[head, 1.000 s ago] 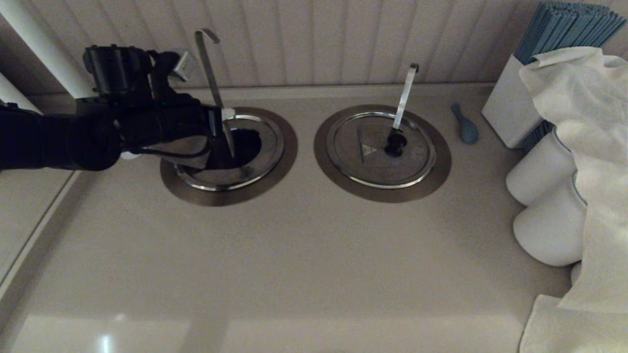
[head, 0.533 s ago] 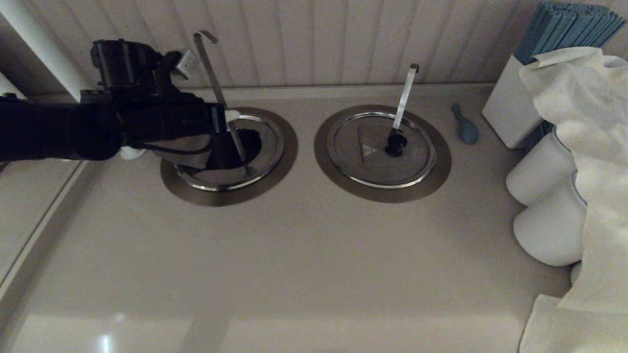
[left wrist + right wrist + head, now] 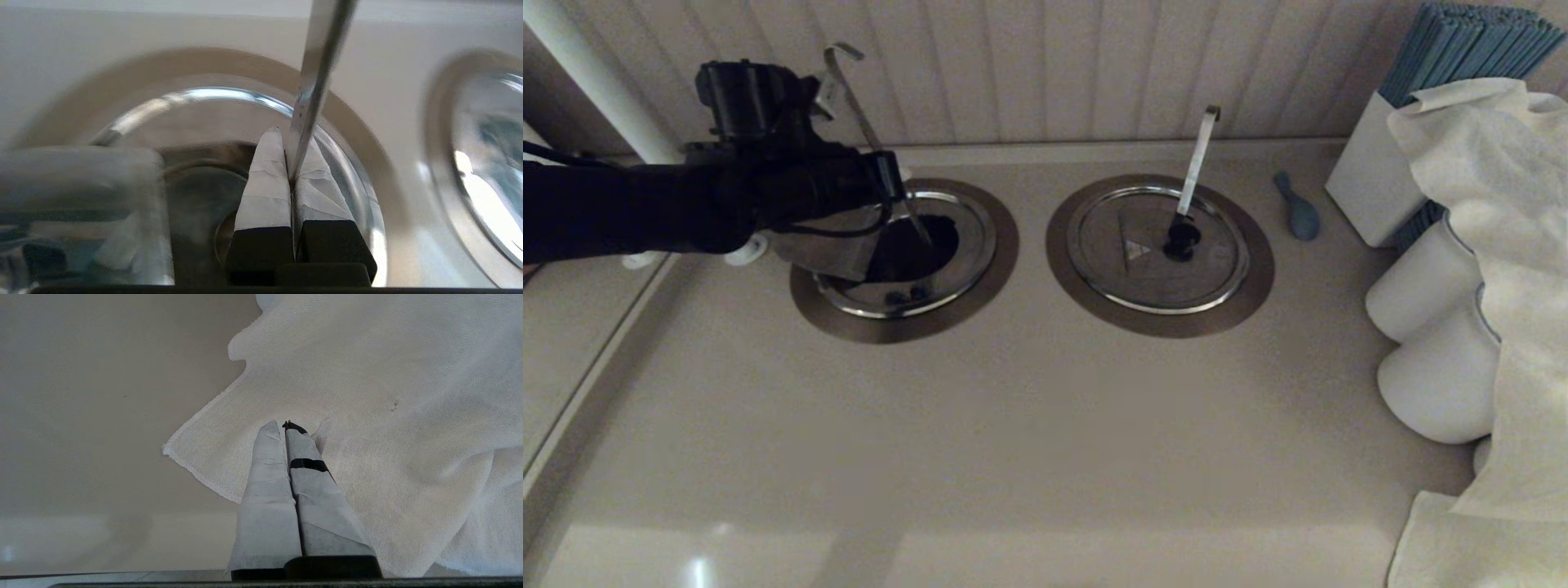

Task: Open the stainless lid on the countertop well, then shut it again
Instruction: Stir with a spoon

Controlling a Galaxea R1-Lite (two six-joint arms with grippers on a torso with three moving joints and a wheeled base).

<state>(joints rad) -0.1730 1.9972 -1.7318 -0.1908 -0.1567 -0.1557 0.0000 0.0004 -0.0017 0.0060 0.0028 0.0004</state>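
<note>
The countertop well (image 3: pixel 913 243) at the left shows as a dark hole inside its brownish flange (image 3: pixel 980 302). Its stainless lid (image 3: pixel 829 245) is tipped up on the well's left side, partly hidden under my left arm; its knob is hidden. My left gripper (image 3: pixel 900 184) hangs over the well's far edge, shut on the slim hook-tipped utensil handle (image 3: pixel 849 82), which leans back and to the left. In the left wrist view the taped fingers (image 3: pixel 265 179) pinch that handle (image 3: pixel 316 73) above the well's shiny rim (image 3: pixel 204 96). My right gripper (image 3: pixel 286 424) is shut and empty over a white cloth (image 3: pixel 388 396).
The twin lid (image 3: pixel 1156 245) lies flat on the right well, with a black knob and a pale slanted handle (image 3: pixel 1196 159). A blue spoon (image 3: pixel 1298 211), a white box of blue straws (image 3: pixel 1372 180), white jars (image 3: pixel 1421 286) and a draped cloth (image 3: pixel 1503 245) crowd the right side.
My left arm has drawn back toward the wall. The slim handle has leaned further left with it. The lid is tipped as before and more of the dark hole shows.
</note>
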